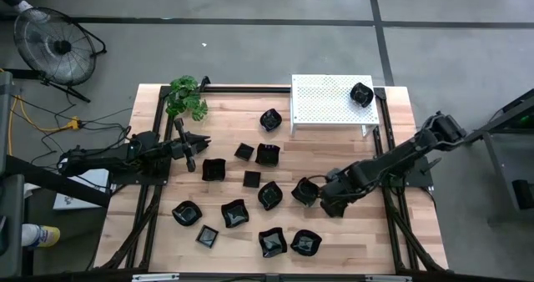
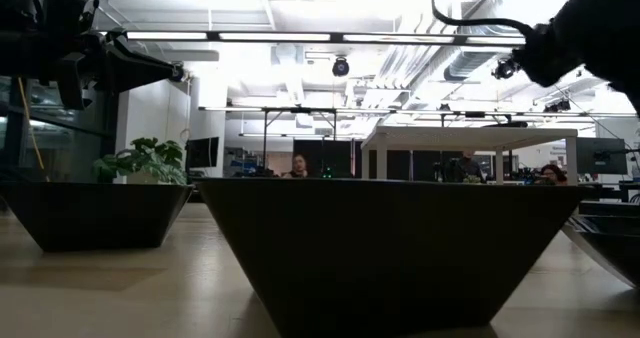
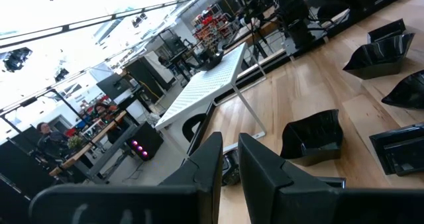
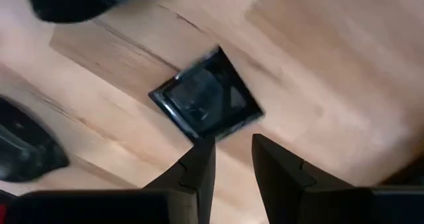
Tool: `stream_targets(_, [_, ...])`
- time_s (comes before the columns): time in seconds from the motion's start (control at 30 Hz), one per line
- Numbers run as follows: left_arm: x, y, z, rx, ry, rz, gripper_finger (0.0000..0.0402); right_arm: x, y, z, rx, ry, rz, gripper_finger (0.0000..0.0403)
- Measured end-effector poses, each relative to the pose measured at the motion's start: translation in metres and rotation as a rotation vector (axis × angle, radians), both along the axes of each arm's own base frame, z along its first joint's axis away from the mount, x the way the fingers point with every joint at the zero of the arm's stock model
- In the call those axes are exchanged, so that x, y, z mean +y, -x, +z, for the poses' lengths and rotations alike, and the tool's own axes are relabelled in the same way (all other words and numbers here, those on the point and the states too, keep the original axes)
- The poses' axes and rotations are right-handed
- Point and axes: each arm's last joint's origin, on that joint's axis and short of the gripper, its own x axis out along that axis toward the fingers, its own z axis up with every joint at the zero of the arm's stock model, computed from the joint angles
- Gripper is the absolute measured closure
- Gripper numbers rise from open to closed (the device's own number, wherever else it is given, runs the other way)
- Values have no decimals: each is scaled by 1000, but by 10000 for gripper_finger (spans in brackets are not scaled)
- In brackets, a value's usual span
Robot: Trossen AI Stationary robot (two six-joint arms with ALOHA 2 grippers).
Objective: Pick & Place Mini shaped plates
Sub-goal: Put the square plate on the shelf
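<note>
Several glossy black mini plates [image 1: 234, 213] lie scattered on the wooden table; one more [image 1: 360, 94] sits on the white perforated rack [image 1: 325, 107]. My right gripper [image 1: 314, 191] is open by a narrow gap. It points almost straight down at a small square plate [image 4: 205, 99], also seen in the high view [image 1: 302, 190], and its fingertips stand over that plate's near corner. They do not touch the plate. My left gripper [image 1: 198, 148] waits at the table's left side above bare wood, fingers [image 3: 212, 164] a narrow gap apart and holding nothing.
A potted plant [image 1: 187, 97] stands at the far left corner. The rack fills the far right area. In the low view one plate [image 2: 390, 248] stands close to the camera and another [image 2: 95, 213] to its left. Bare wood [image 1: 350, 240] lies at the near right.
</note>
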Motion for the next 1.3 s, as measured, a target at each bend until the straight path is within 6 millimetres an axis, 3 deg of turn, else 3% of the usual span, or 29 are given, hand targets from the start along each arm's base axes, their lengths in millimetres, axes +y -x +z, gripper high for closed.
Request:
stream_targets(0.27, [0,0,0,0,0,0,356,-15,-6,-2,-30,27,256,308])
stream_targets(0.5, [0,0,0,0,0,0,356,-26,-14,-15,26,11,324,308])
stream_targets(1.07, [0,0,0,0,0,0,356,-24,-19,-27,55,-45,442,307])
stream_targets(1.3, [0,0,0,0,0,0,356,-23,-25,-38,63,-19,449,268])
